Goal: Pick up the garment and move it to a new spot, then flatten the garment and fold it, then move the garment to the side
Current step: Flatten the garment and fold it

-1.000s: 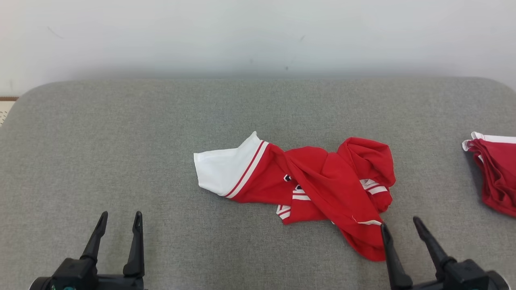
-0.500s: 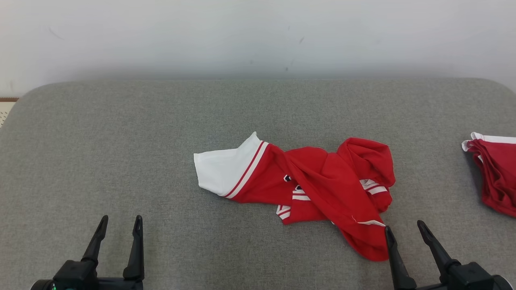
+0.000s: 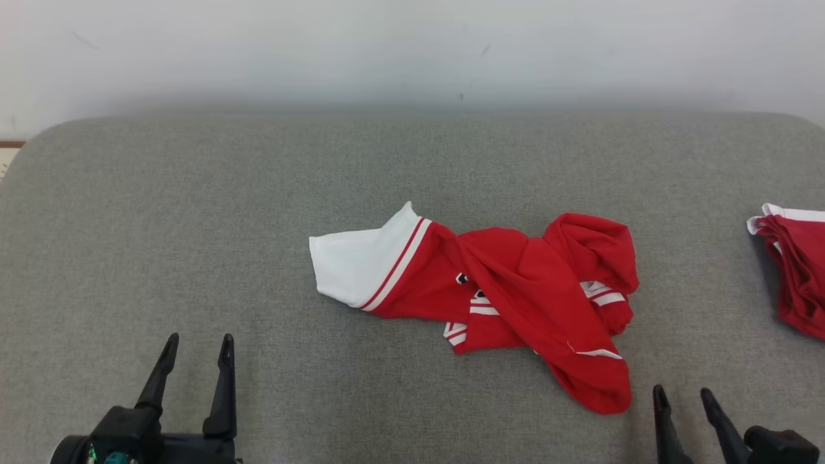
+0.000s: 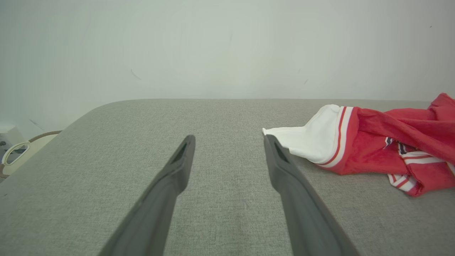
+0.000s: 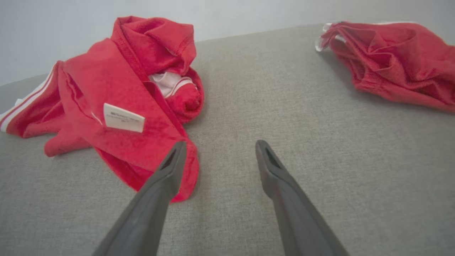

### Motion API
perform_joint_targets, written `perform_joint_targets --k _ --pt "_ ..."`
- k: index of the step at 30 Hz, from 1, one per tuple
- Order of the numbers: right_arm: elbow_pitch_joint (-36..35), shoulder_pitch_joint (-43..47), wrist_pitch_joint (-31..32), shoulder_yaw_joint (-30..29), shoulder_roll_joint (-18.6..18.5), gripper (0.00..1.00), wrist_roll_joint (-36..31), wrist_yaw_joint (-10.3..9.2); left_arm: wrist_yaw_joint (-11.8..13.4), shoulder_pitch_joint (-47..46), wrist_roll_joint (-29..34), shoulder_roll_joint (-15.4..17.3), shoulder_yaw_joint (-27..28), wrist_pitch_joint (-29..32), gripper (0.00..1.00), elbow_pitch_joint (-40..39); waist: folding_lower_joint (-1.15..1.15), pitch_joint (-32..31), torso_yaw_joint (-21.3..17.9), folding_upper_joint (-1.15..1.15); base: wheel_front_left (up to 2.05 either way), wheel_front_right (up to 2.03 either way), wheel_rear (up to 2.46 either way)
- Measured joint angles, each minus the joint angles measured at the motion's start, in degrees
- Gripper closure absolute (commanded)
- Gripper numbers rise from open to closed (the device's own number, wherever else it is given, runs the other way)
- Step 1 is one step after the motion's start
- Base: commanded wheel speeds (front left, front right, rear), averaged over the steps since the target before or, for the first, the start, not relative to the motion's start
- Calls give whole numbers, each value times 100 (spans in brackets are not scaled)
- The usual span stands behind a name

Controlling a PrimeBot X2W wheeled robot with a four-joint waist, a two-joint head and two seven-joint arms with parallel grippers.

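Lying garment (image 3: 515,290) just beside right fingers (image 3: 662,419)

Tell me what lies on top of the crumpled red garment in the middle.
A small white label sits on an upper red fold of the garment. What lies beneath the bunched cloth is covered.

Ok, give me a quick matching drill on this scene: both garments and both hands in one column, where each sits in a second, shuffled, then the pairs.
1. crumpled garment
2. second red garment
3. left hand
4. right hand

A. open, over bare grey surface, head view's lower left
B. at the head view's right edge
C. mid-surface, white end towards the left
D. open, close beside a red fold's near tip

Pairs: 1-C, 2-B, 3-A, 4-D.
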Motion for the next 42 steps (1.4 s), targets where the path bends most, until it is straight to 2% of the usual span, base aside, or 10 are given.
perform_joint_targets --k 8,15,16,17,19,24,29,36,39,42 --pt "1358 -621 -245 249 -59 0 401 0 -44 -129 0 -15 -99 -10 0 41 0 148 59 0 0 0 0" --pt "2064 -1089 -521 589 -42 2 768 0 -56 -208 -27 -11 -113 -51 0 132 0 228 100 0 0 0 0" --pt "2137 -1134 -560 635 -27 38 848 0 -57 -223 -29 -5 -109 -70 0 155 0 238 103 0 0 0 0" --pt "2205 -1176 -582 679 -10 53 924 0 -58 -238 -29 -8 -112 -79 0 165 0 246 106 0 0 0 0" --pt "2301 -1242 -631 756 13 100 1048 0 -57 -252 -33 -12 -116 -93 0 176 0 260 109 0 0 0 0" --pt "2410 -1301 -767 809 34 100 1354 0 -49 -261 -35 -19 -125 -122 0 189 0 299 97 0 0 0 0" --pt "2151 -1186 -922 220 -98 100 1382 0 -41 -289 -43 -25 -133 -144 0 190 0 323 82 0 0 0 0" --pt "1370 -1168 -980 -624 -465 100 684 0 -33 -364 -78 -35 -125 -192 0 216 0 414 28 0 0 0 0" --pt "891 -1368 -992 -535 -569 100 192 0 -44 -408 -85 -48 -143 -197 0 231 0 436 27 1 0 0 0" --pt "613 -1480 -989 87 -586 100 -62 0 -48 -427 -87 -54 -155 -201 0 259 0 436 46 0 0 0 0"
